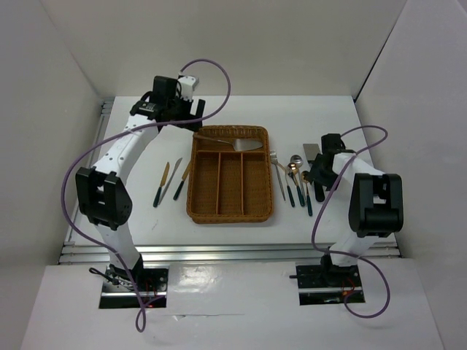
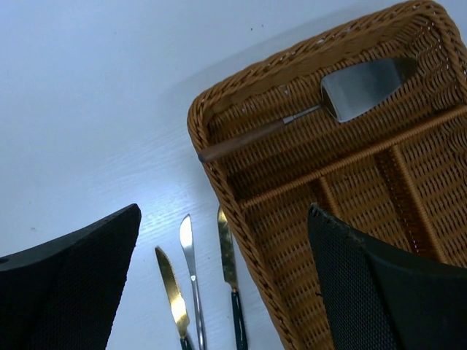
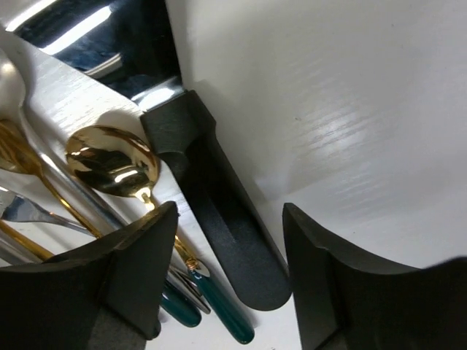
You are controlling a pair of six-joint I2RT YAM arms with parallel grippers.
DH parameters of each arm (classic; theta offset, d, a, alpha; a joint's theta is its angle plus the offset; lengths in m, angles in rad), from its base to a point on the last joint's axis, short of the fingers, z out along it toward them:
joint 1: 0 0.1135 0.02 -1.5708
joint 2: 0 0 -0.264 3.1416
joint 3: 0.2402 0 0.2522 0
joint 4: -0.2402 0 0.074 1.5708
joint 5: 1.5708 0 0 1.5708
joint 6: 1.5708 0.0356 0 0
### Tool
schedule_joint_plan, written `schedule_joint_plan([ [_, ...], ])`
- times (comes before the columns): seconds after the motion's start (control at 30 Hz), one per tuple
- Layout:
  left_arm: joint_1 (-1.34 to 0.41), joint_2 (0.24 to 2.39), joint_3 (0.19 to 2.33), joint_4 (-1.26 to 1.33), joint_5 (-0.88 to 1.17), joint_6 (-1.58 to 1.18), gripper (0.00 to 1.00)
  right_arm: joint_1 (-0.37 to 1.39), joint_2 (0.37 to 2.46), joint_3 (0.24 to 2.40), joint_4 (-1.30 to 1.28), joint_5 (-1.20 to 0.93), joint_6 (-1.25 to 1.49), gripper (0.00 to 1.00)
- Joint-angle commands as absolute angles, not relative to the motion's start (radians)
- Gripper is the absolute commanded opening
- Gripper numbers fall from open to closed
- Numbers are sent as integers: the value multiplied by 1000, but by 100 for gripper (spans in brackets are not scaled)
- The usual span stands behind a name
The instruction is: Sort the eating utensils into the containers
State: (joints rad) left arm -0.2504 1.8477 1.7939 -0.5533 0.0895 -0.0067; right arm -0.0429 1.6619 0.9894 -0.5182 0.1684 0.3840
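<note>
The left jaws are hanging released and wide apart with nothing between them, their two dark fingers framing the wrist view. Beyond them one wicker tray is sitting on the white table, divided into three long slots and one crosswise slot. One silver server with a brown handle is lying in the crosswise slot, its handle end reaching the tray's left wall. Three knives are lying on the table just left of the tray: a gold knife, a silver knife and a second gold knife nearest the wicker. The wrist view is cutting off their handles.

The right jaws are also standing parted, low over the table on the tray's right, straddling one black handle. I cannot tell whether either finger is touching it. That handle is running up to a wide silver blade, mostly cut off. Just beside it one gold spoon is showing clearly. From above, a silver fork and a silver spoon are lying in the same cluster, but the arm is covering part of it, so I cannot count the rest.
</note>
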Motion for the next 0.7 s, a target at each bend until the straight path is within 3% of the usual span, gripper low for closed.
schedule_joint_plan([
  [0.0, -253, 1755, 1760, -534, 100, -38, 100, -57, 1655, 957, -486, 181, 380, 66],
  [0.17, -253, 1743, 1747, -546, 123, -38, 100, -57, 1677, 936, -468, 172, 390, 59],
  [0.3, -253, 1743, 1747, -555, 143, -38, 100, -57, 1695, 937, -459, 181, 390, 46],
  [0.5, -253, 1743, 1747, -555, 179, -48, 100, -57, 1744, 982, -518, 170, 432, 0],
  [0.67, -253, 1761, 1772, -578, 412, -57, 100, -57, 1686, 1078, -629, 124, 500, 0],
])
